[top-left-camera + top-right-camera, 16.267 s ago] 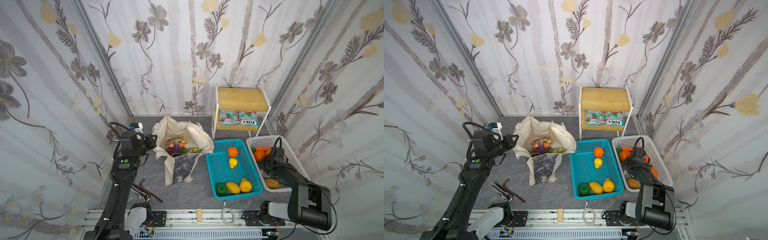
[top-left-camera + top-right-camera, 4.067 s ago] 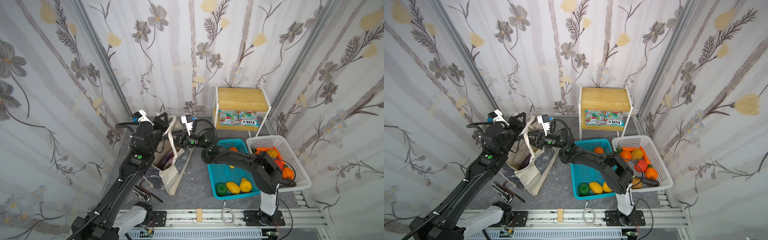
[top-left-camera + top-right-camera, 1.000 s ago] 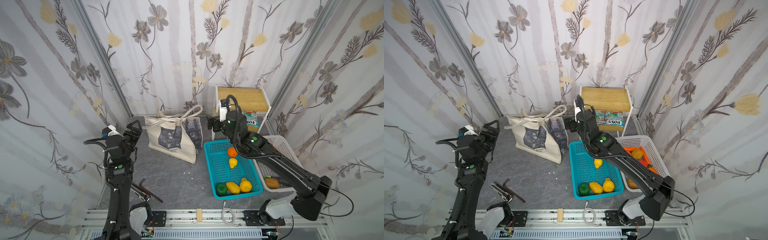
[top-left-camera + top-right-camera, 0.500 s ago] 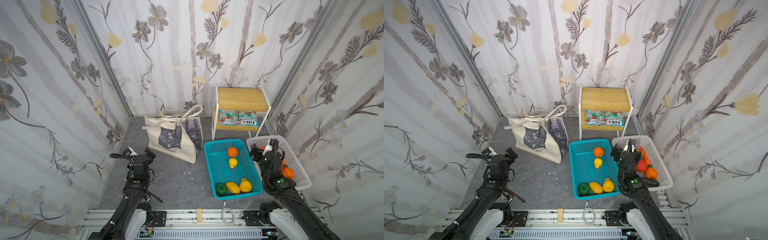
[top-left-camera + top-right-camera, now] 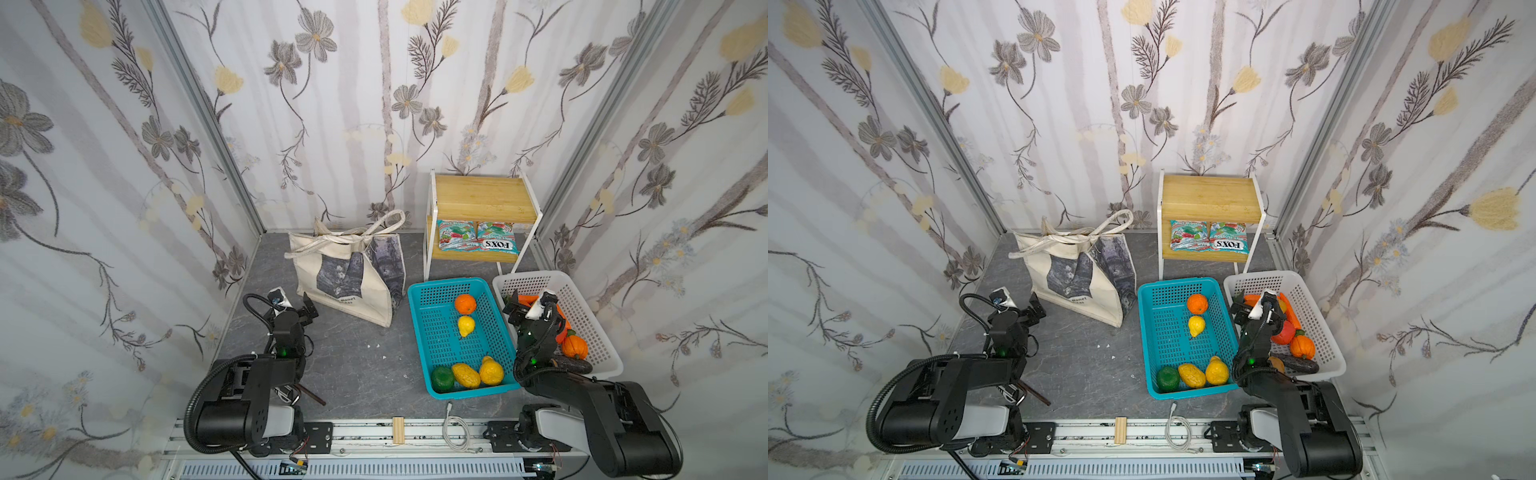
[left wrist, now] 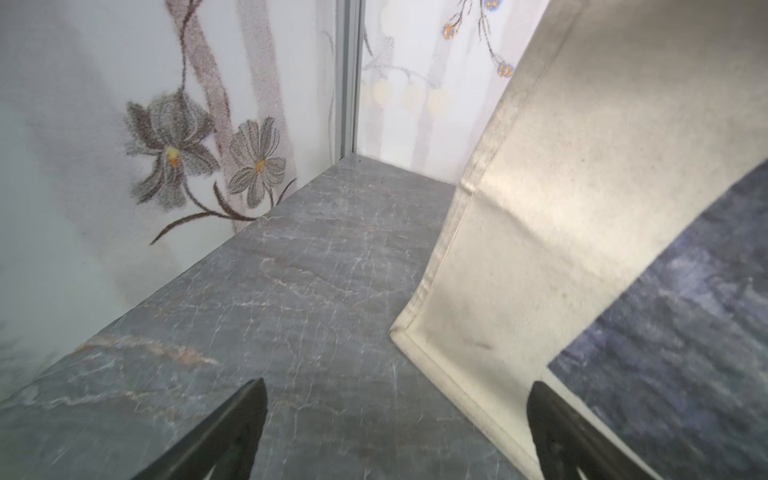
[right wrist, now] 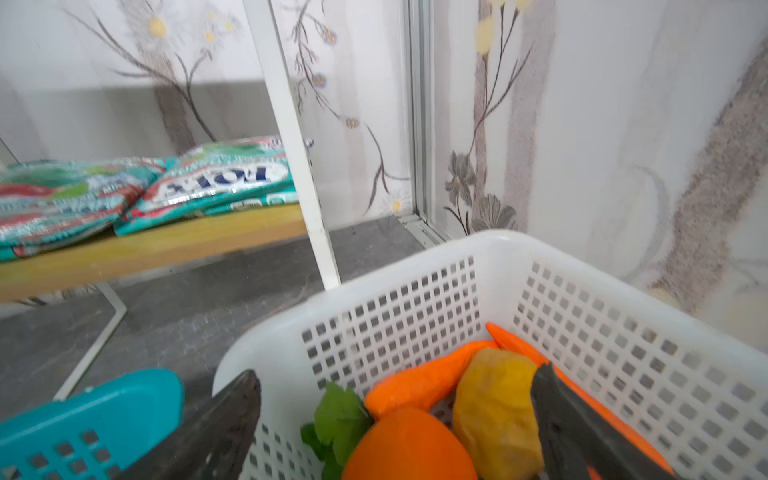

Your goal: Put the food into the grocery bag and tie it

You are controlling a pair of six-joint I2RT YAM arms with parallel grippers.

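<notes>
Nearest the viewer, two black robot arms sit folded low on a grey marbled surface (image 5: 353,365). The left arm (image 5: 286,332) has its jaws spread wide and empty, just beside the bottom corner of the grocery bag (image 5: 345,286). The right arm (image 5: 536,340) also has its jaws wide apart, gripping nothing, above the vegetables in a white basket (image 5: 598,332). Beside that, a teal basket (image 5: 417,332) holds an orange and some yellow and green fruit.

Farther back, left of the baskets, the bag stands upright. It is cream canvas with a grey-blue painting print and "Monet" lettering. Its long handles (image 5: 345,237) look knotted across the closed top, so any food inside is hidden, and the job appears finished. It should handle as soft, slumping cloth, weighted by its contents and not slippery. The handles near the knot are probably the best hold.

At the far wall, a wooden shelf (image 5: 482,199) carries two snack packets (image 5: 478,241).
</notes>
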